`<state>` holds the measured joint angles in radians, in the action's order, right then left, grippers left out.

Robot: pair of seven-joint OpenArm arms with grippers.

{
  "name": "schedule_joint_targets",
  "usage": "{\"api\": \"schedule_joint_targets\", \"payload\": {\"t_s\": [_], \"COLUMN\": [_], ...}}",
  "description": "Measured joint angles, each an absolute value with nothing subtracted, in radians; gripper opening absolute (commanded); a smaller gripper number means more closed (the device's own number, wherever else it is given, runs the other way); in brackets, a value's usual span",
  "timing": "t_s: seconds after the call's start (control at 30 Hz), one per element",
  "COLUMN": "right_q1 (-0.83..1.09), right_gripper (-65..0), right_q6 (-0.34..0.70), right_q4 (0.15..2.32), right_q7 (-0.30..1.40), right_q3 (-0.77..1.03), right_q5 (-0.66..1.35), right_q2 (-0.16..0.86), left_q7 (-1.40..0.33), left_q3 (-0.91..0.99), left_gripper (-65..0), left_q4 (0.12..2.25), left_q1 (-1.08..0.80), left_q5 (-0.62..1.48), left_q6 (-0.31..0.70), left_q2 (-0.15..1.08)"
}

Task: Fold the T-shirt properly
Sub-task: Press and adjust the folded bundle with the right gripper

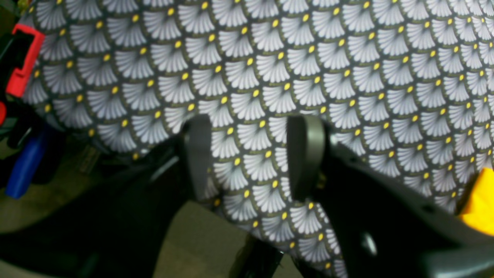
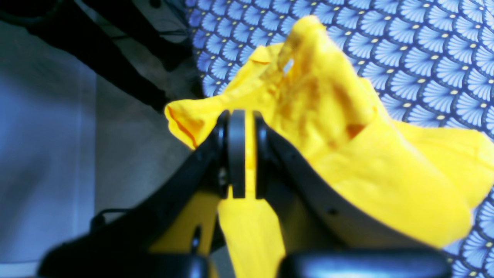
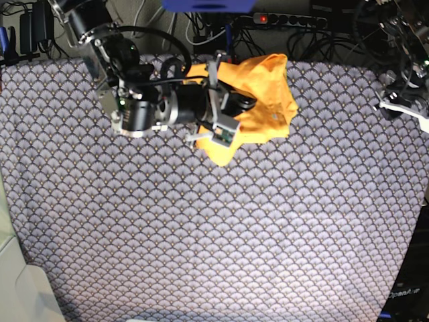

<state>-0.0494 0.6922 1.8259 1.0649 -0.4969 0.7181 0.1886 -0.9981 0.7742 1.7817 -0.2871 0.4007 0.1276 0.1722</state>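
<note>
Near the far edge of the table, toward the middle, the T-shirt (image 3: 265, 100) lies bunched in a crumpled yellow-orange heap on the scale-patterned tablecloth (image 3: 214, 221); one pointed flap of it hangs down toward the camera beside the arm. Reaching across from the left of the base view, the right arm ends over the middle of that heap; its right gripper (image 2: 242, 152) has its jaws nearly closed and empty, well above the shirt, a strip of yellow showing between the two dark pads in the right wrist view; more cloth drapes below the jaws and rises in a loose peak behind them, with a small hole of blue pattern showing through near the top. Beyond the gripper, the rest of the shirt spreads to the right over the cloth.

At the right margin of the base view, the left arm is barely seen, well apart from the garment; its wrist view shows the left gripper (image 1: 250, 156) with its two grey fingers (image 1: 197, 154) standing apart and nothing between them but patterned tablecloth below; a corner of yellow fabric (image 1: 478, 208) shows at the right edge of that view; a red clamp-like piece (image 1: 23, 60) and a blue handle (image 1: 25, 166) sit at the left edge, off the table.
</note>
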Motion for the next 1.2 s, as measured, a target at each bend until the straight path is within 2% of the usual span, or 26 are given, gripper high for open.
{"api": "schedule_joint_targets", "payload": {"t_s": [0.23, 0.4, 0.6, 1.0, 1.2], "right_q1": [-0.137, -0.175, -0.244, -0.285, -0.307], "right_gripper": [-37.9, -29.7, -29.4, -29.5, -29.5], "right_q6": [0.692, 0.692, 0.692, 0.692, 0.692], "right_q4": [1.826, 1.825, 1.685, 1.540, 1.452], "right_q7": [1.108, 1.109, 1.073, 0.895, 0.861], "right_q3": [-0.495, -0.498, -0.506, -0.721, -0.751], "right_q5": [0.718, 0.719, 0.711, 0.723, 0.716], "right_q2": [0.176, 0.157, 0.137, 0.133, 0.133], "left_q7": [-0.997, -0.995, -0.990, -0.990, -0.990], "left_q3": [0.775, 0.778, 0.782, 0.782, 0.782], "left_gripper": [-33.8, -33.8, -33.8, -33.8, -33.8], "left_q4": [1.769, 1.686, 1.655, 1.655, 1.655], "left_q1": [-0.290, -0.297, -0.308, -0.303, -0.301], "left_q5": [0.402, 0.398, 0.395, 0.397, 0.397], "left_q6": [0.128, 0.128, 0.124, 0.125, 0.125], "left_q2": [0.178, 0.210, 0.245, 0.246, 0.247]}}
